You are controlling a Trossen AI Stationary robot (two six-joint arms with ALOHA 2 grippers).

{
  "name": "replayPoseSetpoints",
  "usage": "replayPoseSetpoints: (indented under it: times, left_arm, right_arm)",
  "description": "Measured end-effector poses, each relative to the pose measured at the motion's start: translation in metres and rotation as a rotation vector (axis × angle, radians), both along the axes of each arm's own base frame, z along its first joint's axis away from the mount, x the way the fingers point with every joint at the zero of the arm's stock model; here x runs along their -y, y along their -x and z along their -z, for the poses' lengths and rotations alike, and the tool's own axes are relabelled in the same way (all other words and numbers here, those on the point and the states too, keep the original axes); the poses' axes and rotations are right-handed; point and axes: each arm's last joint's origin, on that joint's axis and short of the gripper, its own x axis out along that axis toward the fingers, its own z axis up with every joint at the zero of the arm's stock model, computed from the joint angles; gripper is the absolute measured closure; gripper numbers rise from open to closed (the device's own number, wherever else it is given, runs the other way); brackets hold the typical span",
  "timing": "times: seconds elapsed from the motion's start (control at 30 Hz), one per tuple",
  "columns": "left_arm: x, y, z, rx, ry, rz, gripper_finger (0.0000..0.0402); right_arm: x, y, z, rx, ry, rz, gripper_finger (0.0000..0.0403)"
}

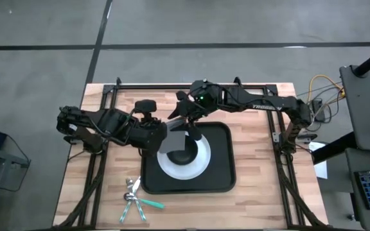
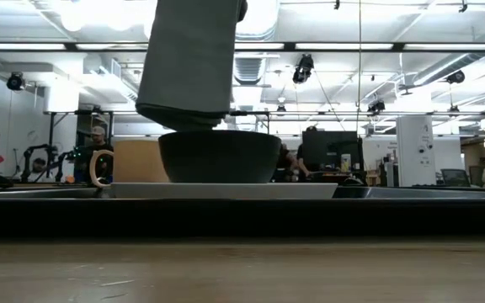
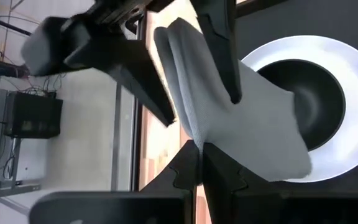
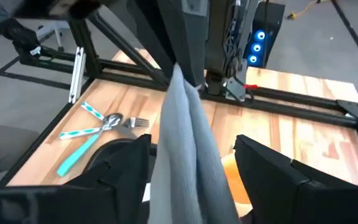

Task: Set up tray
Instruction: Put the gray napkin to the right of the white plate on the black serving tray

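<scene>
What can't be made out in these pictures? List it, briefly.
- Low view: the top of the cloth and whatever holds it, cut off by the upper edge.
- Low view: the floor of the tray, hidden by its own rim.
- High view: the left edge of the bowl, covered by the cloth.
- High view: the cutlery, too small to count the pieces.

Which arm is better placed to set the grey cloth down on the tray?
Right. Its tool is closing on the grey cloth above the tray, taking it over from the left tool.
</scene>
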Motion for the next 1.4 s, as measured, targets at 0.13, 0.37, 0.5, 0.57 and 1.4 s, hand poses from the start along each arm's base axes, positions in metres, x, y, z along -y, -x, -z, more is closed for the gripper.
replayPoseSetpoints:
  times: [0.13,0.37,0.5,0.57,1.4]
  left_arm:
    - [0.000,0.000,0.000,0.001,0.001,0.001,0.0401]
    - [0.001,-0.001,-0.001,0.017,0.005,0.002,0.0401]
    - [0.000,0.000,-0.002,0.026,0.008,0.002,0.0401]
    - [0.000,0.001,-0.005,0.048,0.011,-0.002,0.0400]
    - [-0.032,0.086,-0.053,0.271,-0.008,-0.089,0.0226]
  right_arm:
    - [0.000,0.003,-0.002,-0.006,0.001,0.001,0.0255]
    - [0.001,0.003,-0.005,-0.004,-0.024,0.000,0.0390]
    - [0.001,0.009,-0.012,-0.023,-0.009,0.028,0.0393]
    - [-0.002,0.017,-0.019,-0.046,0.015,0.052,0.0394]
    - [-0.149,0.166,0.065,-0.387,-0.191,0.353,0.0395]
